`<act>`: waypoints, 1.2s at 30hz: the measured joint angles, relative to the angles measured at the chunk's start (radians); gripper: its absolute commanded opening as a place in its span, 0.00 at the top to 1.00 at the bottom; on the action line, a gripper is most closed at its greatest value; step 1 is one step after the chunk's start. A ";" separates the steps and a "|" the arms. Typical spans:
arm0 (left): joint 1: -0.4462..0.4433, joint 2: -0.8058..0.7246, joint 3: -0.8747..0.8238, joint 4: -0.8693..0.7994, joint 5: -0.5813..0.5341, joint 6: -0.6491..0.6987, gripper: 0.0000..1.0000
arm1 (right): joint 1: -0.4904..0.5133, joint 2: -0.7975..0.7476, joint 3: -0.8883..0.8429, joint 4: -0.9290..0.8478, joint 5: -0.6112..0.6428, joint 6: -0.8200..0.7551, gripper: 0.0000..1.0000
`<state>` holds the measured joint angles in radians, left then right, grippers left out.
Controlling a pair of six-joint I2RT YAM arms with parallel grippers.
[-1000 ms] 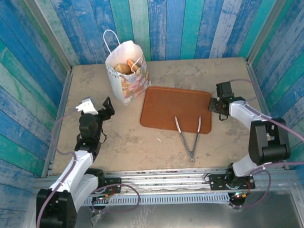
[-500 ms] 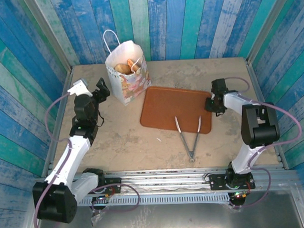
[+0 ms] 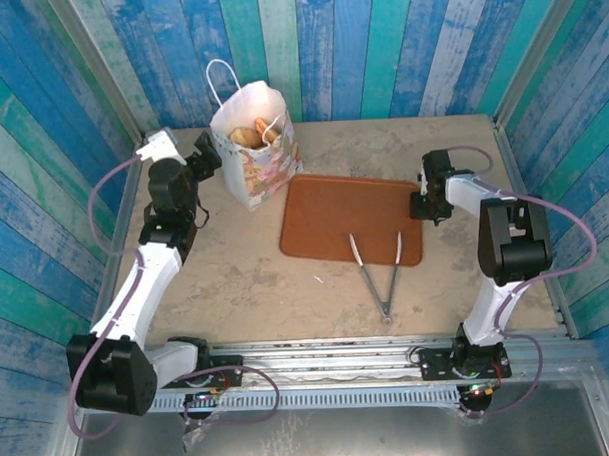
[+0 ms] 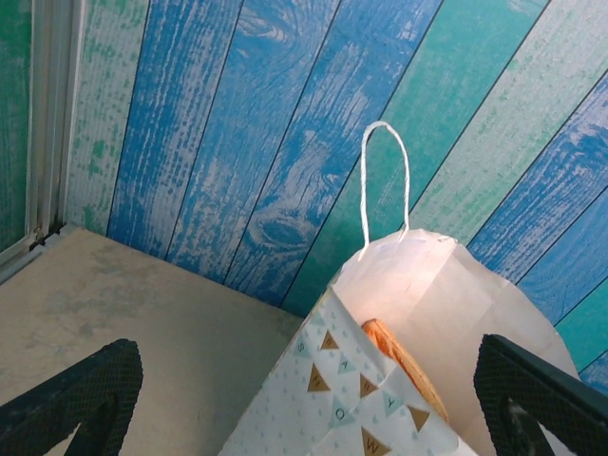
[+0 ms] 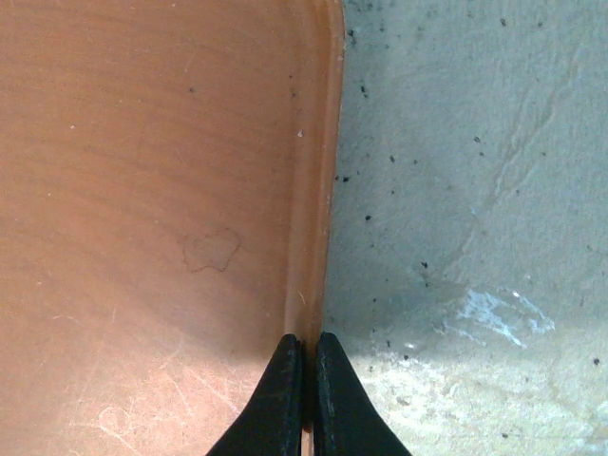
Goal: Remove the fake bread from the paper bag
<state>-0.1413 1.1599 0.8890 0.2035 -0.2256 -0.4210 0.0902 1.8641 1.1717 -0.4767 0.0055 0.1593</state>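
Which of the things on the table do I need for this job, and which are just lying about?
For the job: paper bag; fake bread inside it; left claw, open beside the bag.
Lying about: reddish-brown tray, right claw shut on its rim; metal tongs.

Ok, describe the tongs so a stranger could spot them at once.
Start at the sandy table ringed by blue plank walls and find the flat reddish-brown tray at its middle. The tongs lie across the tray's near edge, tips on the tray and hinge on the table. They are the one thin, silvery V-shaped thing there.
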 measured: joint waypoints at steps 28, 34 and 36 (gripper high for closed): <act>0.123 0.780 1.109 -0.622 0.407 0.367 0.00 | 0.060 0.112 0.165 -0.058 -0.009 -0.052 0.96; 0.123 0.928 1.318 -0.789 0.477 0.449 0.06 | 0.066 0.128 0.188 -0.064 -0.013 -0.056 0.95; 0.123 0.962 1.366 -0.827 0.487 0.473 0.08 | 0.068 0.132 0.193 -0.065 -0.013 -0.056 0.94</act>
<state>-0.0185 2.1216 2.2555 -0.6235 0.2615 0.0517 0.1577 1.9957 1.3651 -0.5419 -0.0074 0.1028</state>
